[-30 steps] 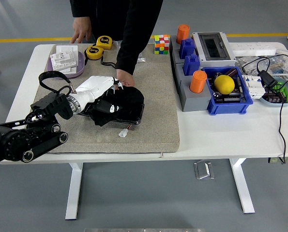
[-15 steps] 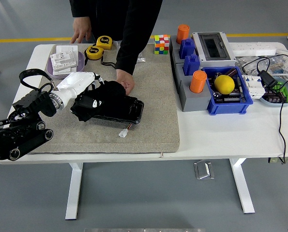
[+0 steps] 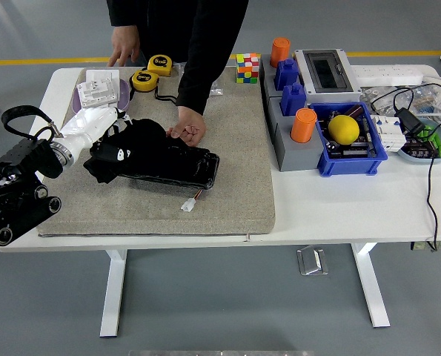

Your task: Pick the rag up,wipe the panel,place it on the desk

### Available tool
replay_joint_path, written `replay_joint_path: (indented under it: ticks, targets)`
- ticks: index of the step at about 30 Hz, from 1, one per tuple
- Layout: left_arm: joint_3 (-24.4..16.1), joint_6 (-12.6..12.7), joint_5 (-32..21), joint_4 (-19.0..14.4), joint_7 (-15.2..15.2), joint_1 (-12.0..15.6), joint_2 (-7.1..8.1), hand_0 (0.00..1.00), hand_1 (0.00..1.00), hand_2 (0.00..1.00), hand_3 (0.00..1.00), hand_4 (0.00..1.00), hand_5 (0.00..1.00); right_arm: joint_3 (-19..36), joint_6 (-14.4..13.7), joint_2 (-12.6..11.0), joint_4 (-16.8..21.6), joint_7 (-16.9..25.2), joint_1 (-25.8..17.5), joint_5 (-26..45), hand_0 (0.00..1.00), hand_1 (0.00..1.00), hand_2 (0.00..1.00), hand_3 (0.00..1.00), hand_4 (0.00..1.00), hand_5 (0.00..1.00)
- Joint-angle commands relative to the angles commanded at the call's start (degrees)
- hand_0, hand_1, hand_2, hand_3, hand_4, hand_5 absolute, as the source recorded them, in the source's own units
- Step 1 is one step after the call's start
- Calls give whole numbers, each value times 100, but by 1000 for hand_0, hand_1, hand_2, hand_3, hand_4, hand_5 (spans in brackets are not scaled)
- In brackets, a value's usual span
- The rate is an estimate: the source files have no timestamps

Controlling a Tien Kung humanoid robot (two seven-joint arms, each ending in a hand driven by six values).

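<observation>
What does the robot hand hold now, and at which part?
The left hand grips the black rag at its left end, over the panel. A person's hand steadies the panel's far edge.

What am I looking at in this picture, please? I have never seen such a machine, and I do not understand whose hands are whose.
The picture comes from a camera on the robot's head, looking down over a white table. The black arm entering from the left is the robot's, and its white left hand grips a black rag. The rag lies on a dark panel, which rests on a grey mat. The robot's right arm is not in view.

A person in black stands at the far side. One hand presses on the panel's far edge, apparently to steady it, and the other hand rests on the table.

Also on the table are two yellow tape measures, a colour cube, a blue bin holding a yellow ball, and cables at the right.
</observation>
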Motion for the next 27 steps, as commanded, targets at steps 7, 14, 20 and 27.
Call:
replay_joint_path:
  ticks: [7,14,20,27]
  targets:
    - [-129,20,-3,98,8,48,85,255,192,336,555,710,6,-28,8,3,0,6,7,16,782,725,721,670,998,536]
    - [-206,43,13,166,-3,93,127,254,192,335,554,708,6,154,20,-2,0,-44,-2,-178,782,726,721,670,998,535]
    - [-199,41,3,154,5,141,104,254,192,335,555,709,5,145,21,10,0,-36,-11,-170,783,723,721,669,998,535]
    - [-95,26,11,25,30,149,-43,251,192,335,555,707,6,41,23,11,0,-21,3,-101,784,723,721,669,998,534]
